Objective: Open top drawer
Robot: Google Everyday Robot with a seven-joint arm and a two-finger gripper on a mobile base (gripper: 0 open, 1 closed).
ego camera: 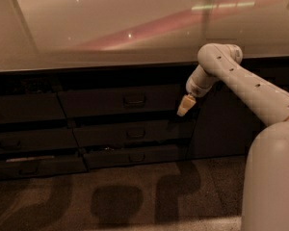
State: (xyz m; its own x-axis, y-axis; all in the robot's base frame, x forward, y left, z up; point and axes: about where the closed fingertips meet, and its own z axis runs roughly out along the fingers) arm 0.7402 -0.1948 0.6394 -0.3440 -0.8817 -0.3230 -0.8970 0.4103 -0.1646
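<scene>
Looking at the top drawer [96, 102] sitting right under the desk [111, 37] edge, loop handle [134, 100] dead centre on its front. Spotting the tool [184, 106] hanging at 3 o'clock from that handle, near the front's right end, pointing down toward 7 o'clock. Not managing to tell whether it's open or closed, honestly. Noticing two shallower drawers [135, 134] sitting at 6 o'clock below.

There is only one view. The camera looks from above and in front of the cabinet, facing down over the glossy worktop [111, 32] to the drawer fronts, at medium distance. The arm [250, 88] enters from the lower right, and the gripper [184, 106] hangs at the right end of the top drawer [96, 102].
</scene>
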